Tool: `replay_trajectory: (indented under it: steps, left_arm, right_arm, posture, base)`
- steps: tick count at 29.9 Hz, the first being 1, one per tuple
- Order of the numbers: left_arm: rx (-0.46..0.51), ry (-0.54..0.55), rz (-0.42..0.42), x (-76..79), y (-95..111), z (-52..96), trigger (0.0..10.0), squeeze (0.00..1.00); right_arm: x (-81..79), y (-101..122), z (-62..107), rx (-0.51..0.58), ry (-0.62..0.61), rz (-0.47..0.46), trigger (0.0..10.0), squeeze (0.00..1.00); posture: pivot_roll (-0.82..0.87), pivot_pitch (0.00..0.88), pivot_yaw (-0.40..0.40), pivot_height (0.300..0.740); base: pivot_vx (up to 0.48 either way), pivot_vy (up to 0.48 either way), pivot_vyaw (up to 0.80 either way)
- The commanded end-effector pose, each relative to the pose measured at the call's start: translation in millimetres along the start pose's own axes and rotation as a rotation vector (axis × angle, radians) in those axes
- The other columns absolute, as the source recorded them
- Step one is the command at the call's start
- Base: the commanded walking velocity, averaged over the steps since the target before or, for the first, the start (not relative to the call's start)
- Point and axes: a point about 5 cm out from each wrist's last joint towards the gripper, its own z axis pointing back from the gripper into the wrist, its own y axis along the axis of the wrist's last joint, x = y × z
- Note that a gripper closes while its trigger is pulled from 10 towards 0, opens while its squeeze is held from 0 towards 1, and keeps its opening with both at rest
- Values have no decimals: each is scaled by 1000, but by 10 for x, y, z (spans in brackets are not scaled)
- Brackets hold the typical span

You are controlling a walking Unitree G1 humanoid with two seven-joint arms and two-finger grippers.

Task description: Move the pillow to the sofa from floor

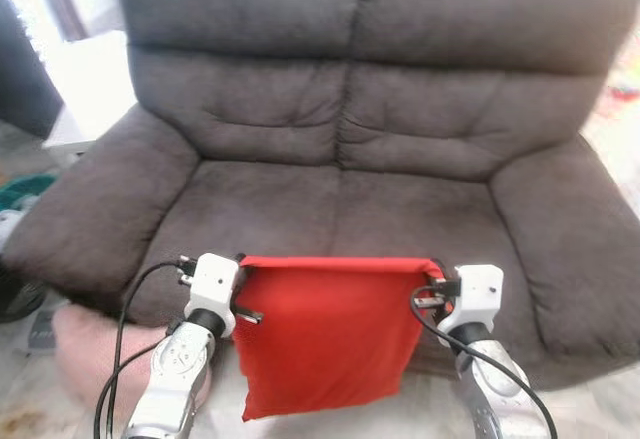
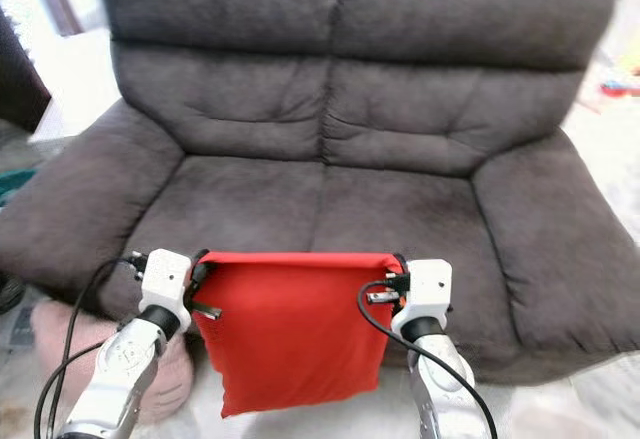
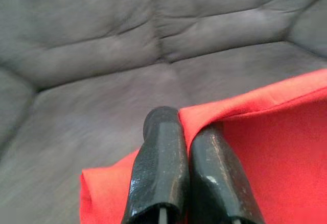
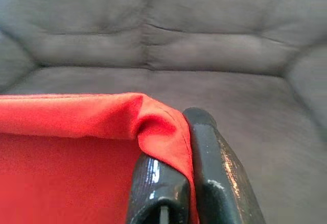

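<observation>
Pillow (image 1: 325,334), red, hangs low in the centre of the frame, its top edge stretched level between both grippers in front of the sofa's (image 1: 350,149) seat edge. Left gripper (image 3: 186,147) is clamped on the left top corner, right gripper (image 4: 186,147) on the right top corner. Both seat cushions lie bare, armrests flanking them. A pink cushion (image 1: 85,354) sits on the floor (image 1: 25,414) at lower left.

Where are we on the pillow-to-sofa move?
Done: the red pillow is off the floor. In hand: left gripper and right gripper each pinch a top corner, the pillow hanging in front of the sofa seat edge. Left: carry it forward over the seat cushion and release.
</observation>
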Motion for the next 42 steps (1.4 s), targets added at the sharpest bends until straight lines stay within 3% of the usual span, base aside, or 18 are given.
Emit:
replay_trajectory:
  steps: [1,15,27,30,42]
  left_arm:
    - [33,39,-11,-96,62,22,10000,0]
    - [40,39,-11,-94,82,15,10000,0]
    - [52,45,-12,-74,106,-4,10000,0]
    - [50,46,-16,-74,103,-2,10000,0]
    - [50,40,-17,-61,102,-4,10000,0]
  right_arm:
    - [155,209,-21,98,-83,2,10000,0]
    - [151,255,-39,122,-82,5,10000,0]
    - [119,309,-60,148,-56,42,10000,0]
    - [93,330,-62,162,-28,76,10000,0]
    - [69,326,-50,166,-12,62,10000,0]
  posture:
    - [-14,18,-6,740]
    - [-12,14,-5,740]
    - [-13,0,-10,740]
    - [-13,0,-10,740]
    - [-14,0,-12,740]
  base:
    - [0,0,-788]
    - [0,0,-765]
    - [0,0,0]
    - [0,-404,171]
    - [0,-454,500]
